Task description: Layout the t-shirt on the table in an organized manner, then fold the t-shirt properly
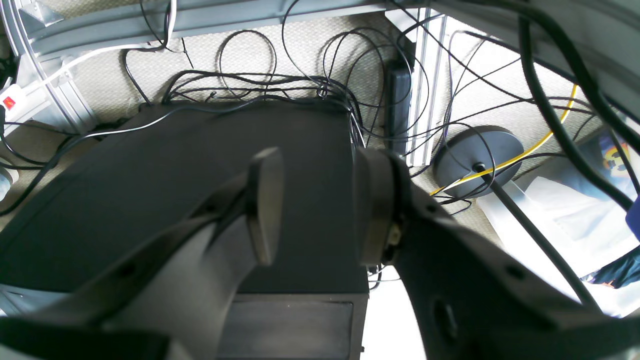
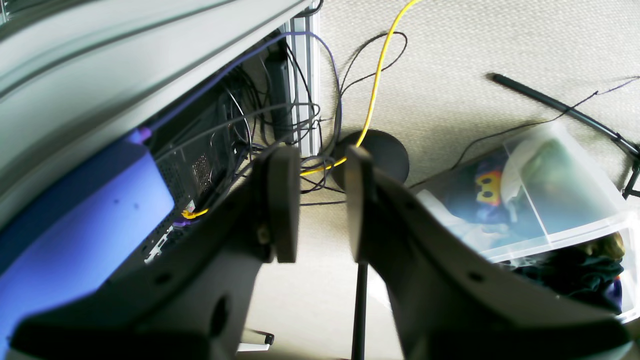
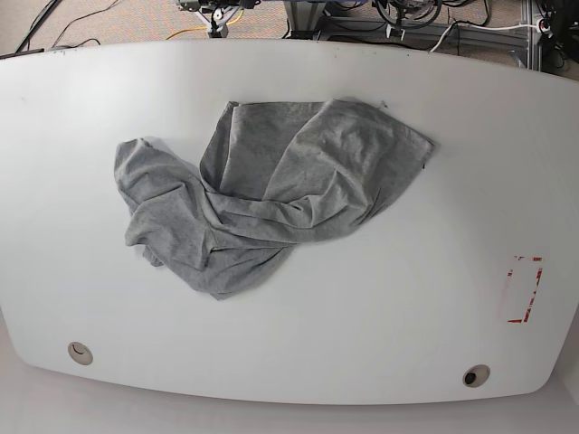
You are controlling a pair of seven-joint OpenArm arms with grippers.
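Note:
The grey t-shirt (image 3: 262, 194) lies crumpled in a heap near the middle of the white table (image 3: 362, 307) in the base view, folded over itself with no lettering showing. The tips of both grippers show at the top edge of the base view. My left gripper (image 1: 315, 205) is open with nothing between its fingers and points down at a black computer case under the table. My right gripper (image 2: 320, 202) is also open and empty, hanging over carpet and cables. Neither wrist view shows the t-shirt.
A red-taped rectangle (image 3: 523, 289) marks the table's right side, and two grommet holes (image 3: 80, 353) (image 3: 475, 374) sit near the front edge. Below the table are a black computer case (image 1: 175, 190), tangled cables, a round stand base (image 1: 477, 160) and a clear bin (image 2: 550, 200) of clothes.

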